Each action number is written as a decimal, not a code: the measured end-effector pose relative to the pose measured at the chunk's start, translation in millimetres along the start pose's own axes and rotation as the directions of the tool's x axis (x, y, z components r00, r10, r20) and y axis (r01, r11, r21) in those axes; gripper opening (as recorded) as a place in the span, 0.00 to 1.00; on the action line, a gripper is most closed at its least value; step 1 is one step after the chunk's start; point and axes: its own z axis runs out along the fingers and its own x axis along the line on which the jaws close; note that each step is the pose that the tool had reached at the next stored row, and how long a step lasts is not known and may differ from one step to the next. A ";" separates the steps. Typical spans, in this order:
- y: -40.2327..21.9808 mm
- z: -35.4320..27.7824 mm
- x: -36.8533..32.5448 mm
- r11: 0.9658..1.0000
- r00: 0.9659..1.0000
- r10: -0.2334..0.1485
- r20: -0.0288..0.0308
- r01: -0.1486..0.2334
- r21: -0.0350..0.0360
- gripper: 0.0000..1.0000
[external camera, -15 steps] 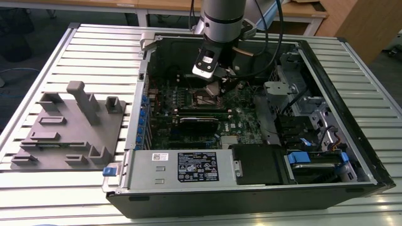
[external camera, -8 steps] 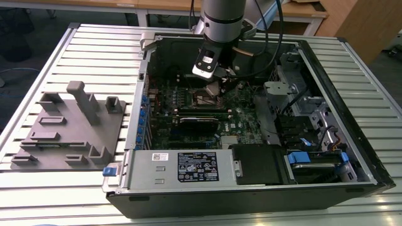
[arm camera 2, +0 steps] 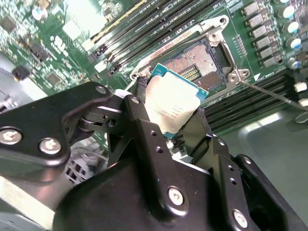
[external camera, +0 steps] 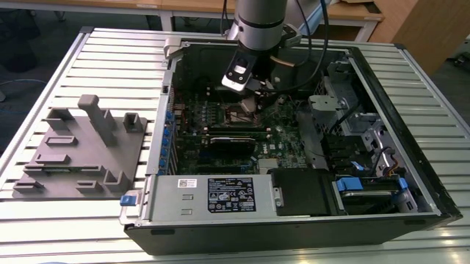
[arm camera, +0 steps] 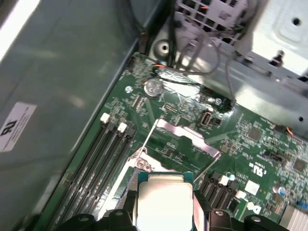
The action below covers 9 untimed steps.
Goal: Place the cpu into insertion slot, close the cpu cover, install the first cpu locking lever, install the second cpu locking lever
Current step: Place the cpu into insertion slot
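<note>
Just at 12 o'clock of the insertion slot (external camera: 239, 115) in the exterior view, clamping the cpu (arm camera 2: 175, 96) in the hand (arm camera 2: 169, 113); might bend socket pins (arm camera 2: 192, 60) if lowered skewed.
</note>
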 end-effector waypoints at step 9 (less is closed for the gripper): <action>-0.2 2.8 0.0 0.987 0.987 0.162 0.014 -0.162 -0.002 0.54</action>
